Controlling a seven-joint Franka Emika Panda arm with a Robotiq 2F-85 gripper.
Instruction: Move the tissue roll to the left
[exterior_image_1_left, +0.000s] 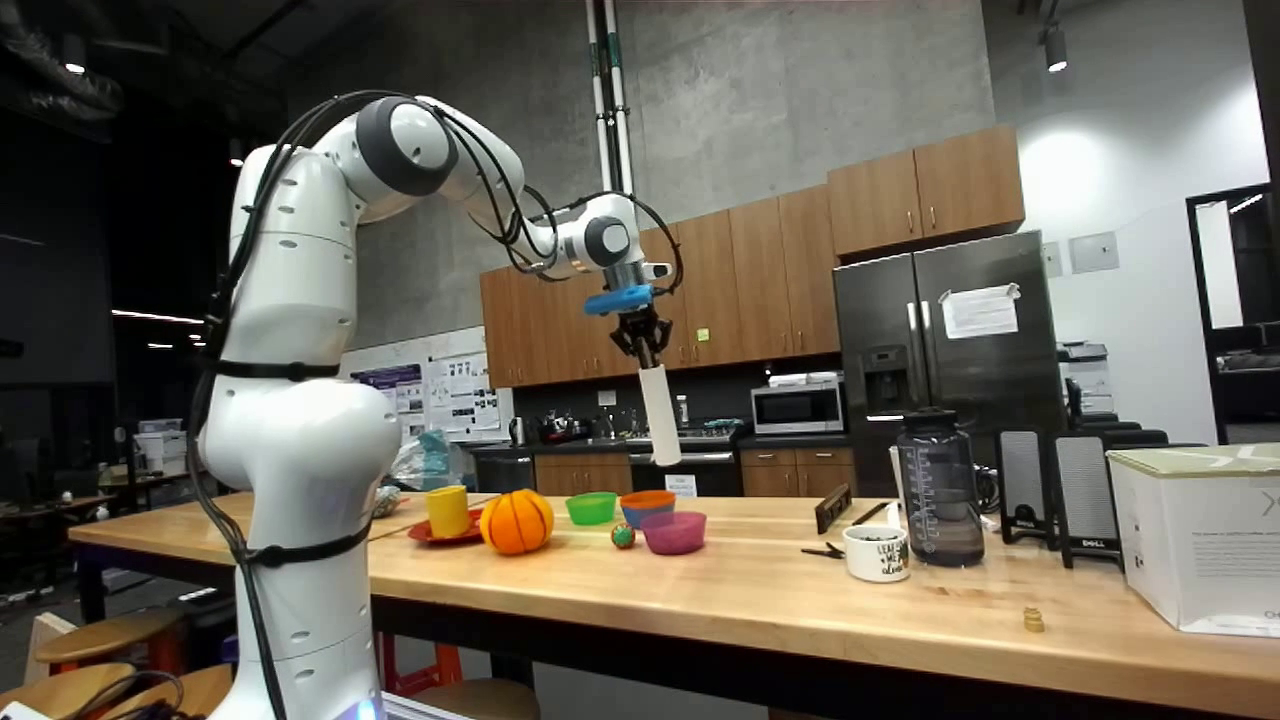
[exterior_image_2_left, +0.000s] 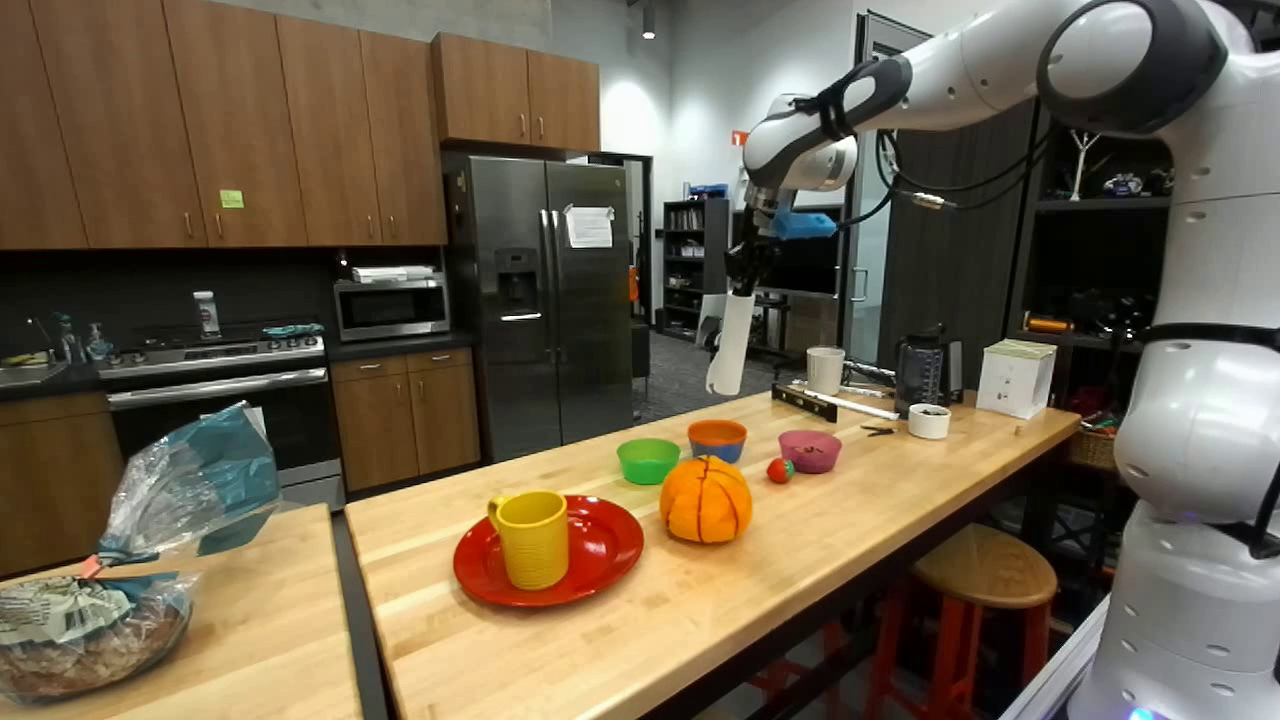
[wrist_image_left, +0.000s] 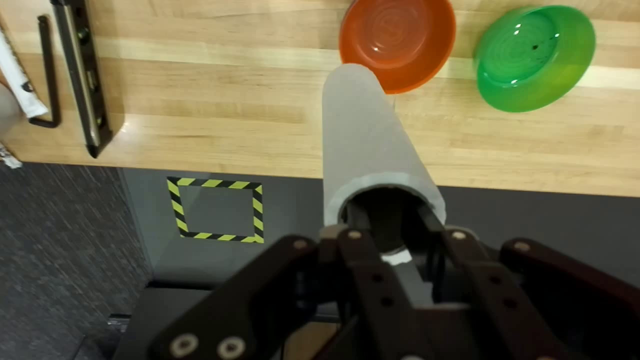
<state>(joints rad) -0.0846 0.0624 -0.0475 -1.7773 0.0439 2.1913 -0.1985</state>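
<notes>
The tissue roll is a long white tube with a hollow core. It hangs in the air below my gripper in both exterior views, slightly tilted, its lower end above the table. In the wrist view the roll points away from the camera, its near open end around my fingers. My gripper has its two fingers spread apart inside the core, near opposite sides of the inner wall. The roll hangs on these fingers from inside. The fingertips are hidden in the tube in both exterior views.
On the wooden table are an orange bowl, a green bowl, a pink bowl, a pumpkin and a red plate with a yellow mug. A level lies near the far edge. A bottle stands farther along.
</notes>
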